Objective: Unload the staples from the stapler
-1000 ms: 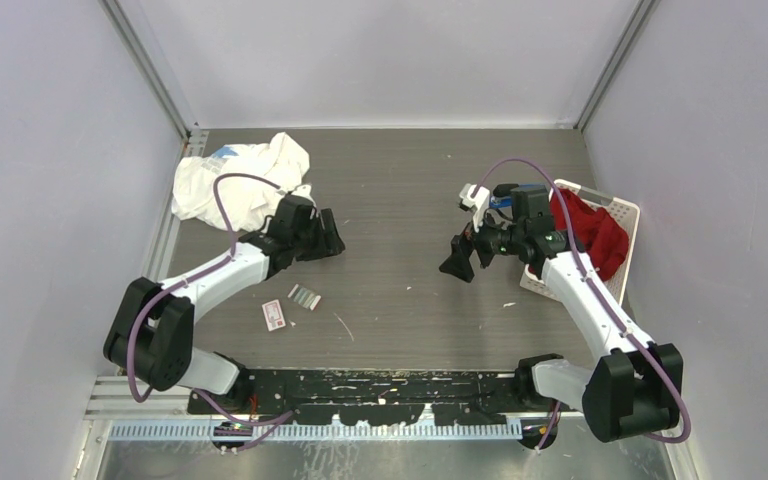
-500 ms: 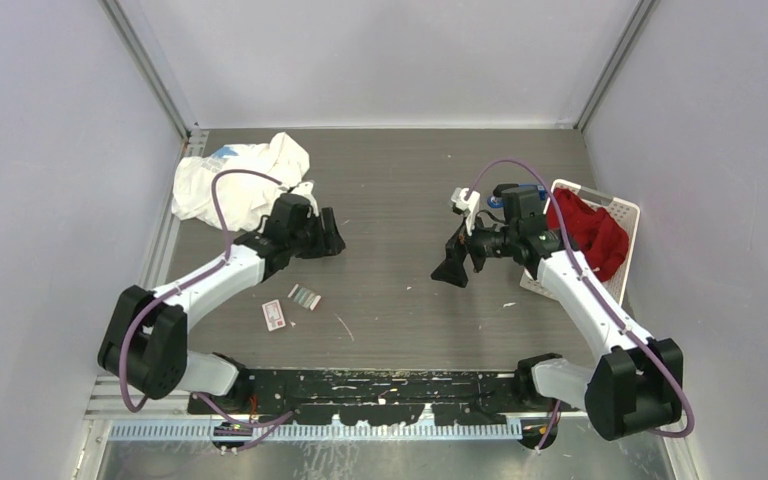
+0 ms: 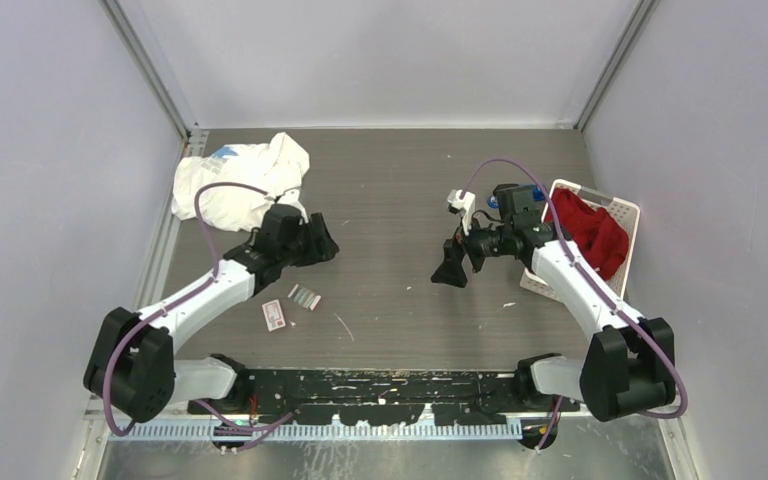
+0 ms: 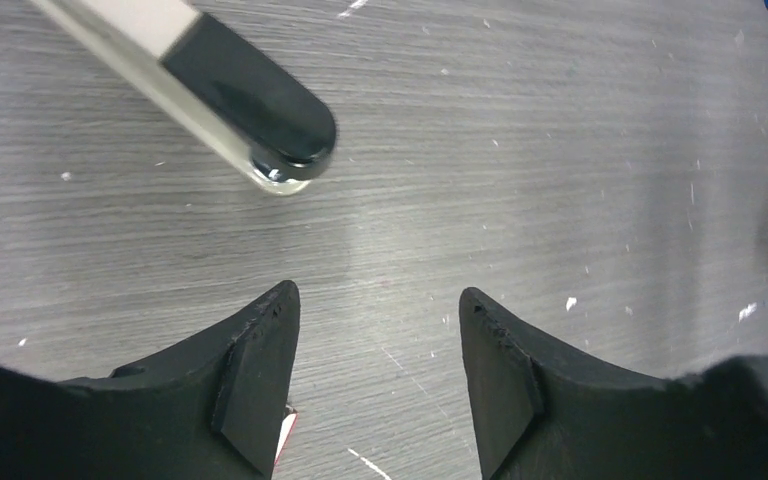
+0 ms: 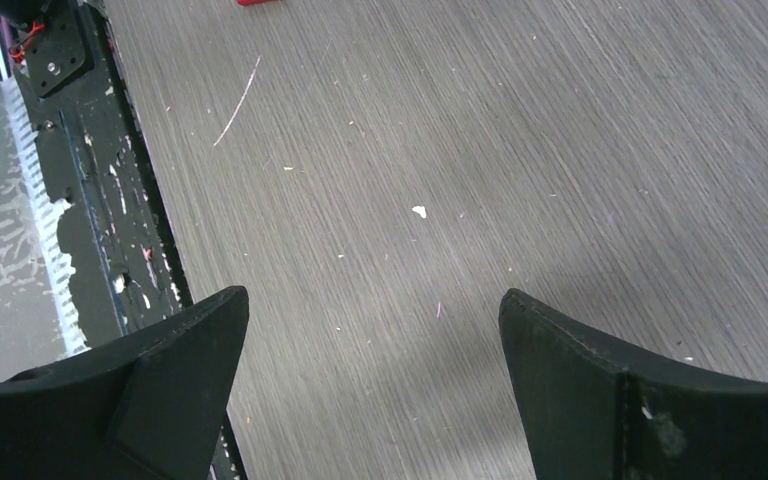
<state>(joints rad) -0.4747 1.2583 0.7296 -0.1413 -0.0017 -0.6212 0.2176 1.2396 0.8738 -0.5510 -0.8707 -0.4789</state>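
On the grey tabletop [image 3: 400, 170], toward its near left part, the staples [image 3: 305, 297] lay as a few short silvery strips side by side, loose on the surface and touched by neither arm. Just beside them, on the near-left side, lay a small white-and-red flat box [image 3: 274, 315].

The left tool [image 3: 322, 243] hovered farther back than the strips, near a crumpled white cloth [image 3: 235, 180] in the far left corner. Its wrist view showed the jaws parted with only bare tabletop between them (nothing gripped). The stapler [image 4: 245, 105], a cream body with a glossy black rounded end, lay ahead of the fingertips and to their left, apart from them. From above, the stapler could not be made out beside the arm.

The right tool [image 3: 452, 268] hung over the middle-right of the tabletop, well apart from the staples, its jaws spread wide and empty. Its wrist camera showed only scuffed tabletop and the black base rail [image 5: 90, 200] beyond the fingers. At the right edge stood a white basket [image 3: 625, 212] holding a red cloth [image 3: 588, 232].
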